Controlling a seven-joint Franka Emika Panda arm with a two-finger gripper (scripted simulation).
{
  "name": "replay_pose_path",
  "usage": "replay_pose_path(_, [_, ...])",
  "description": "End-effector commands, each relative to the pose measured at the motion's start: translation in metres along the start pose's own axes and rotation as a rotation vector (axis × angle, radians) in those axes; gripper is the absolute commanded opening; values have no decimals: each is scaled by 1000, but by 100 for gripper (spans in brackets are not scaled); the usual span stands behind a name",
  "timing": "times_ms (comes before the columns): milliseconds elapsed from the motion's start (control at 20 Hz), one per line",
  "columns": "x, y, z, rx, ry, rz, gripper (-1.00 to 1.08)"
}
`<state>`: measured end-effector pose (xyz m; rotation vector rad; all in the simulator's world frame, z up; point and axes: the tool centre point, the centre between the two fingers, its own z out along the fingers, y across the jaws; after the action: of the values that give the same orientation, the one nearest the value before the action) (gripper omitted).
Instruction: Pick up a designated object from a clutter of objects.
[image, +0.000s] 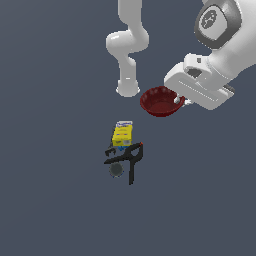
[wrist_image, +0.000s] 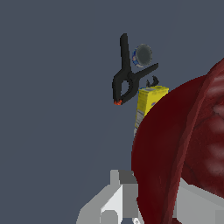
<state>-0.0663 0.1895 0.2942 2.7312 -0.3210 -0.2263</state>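
The designated object, a dark red round bowl (image: 159, 102) with a ribbed inside, hangs tilted at the exterior view's upper right, apart from the other objects. My gripper (image: 179, 101) is shut on the bowl's rim on the side toward the exterior view's right. In the wrist view the bowl (wrist_image: 175, 144) fills the right and lower right of the frame close up, its rim running between the fingers (wrist_image: 114, 202) of my gripper (wrist_image: 153, 210). The clutter lies together lower down: a yellow-and-blue box (image: 122, 134), a black spring clamp (image: 127, 157) with red tips, and a small dark round can (image: 116, 170).
The arm's white base (image: 127, 89) stands just to the exterior view's left of the bowl. In the wrist view the clamp (wrist_image: 127, 76), can (wrist_image: 142, 54) and box (wrist_image: 148, 103) sit beyond the bowl on the plain grey floor (image: 50, 150).
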Motion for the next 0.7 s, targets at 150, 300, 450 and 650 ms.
replay_pose_path(150, [-5,34,-44,0,1,1,-100])
replay_pose_path(300, [-6,48,-61,0,1,1,-100])
replay_pose_path(450, [-7,57,-75,0,1,0,-100])
replay_pose_path(650, [-7,65,-85,-1,2,0,-100])
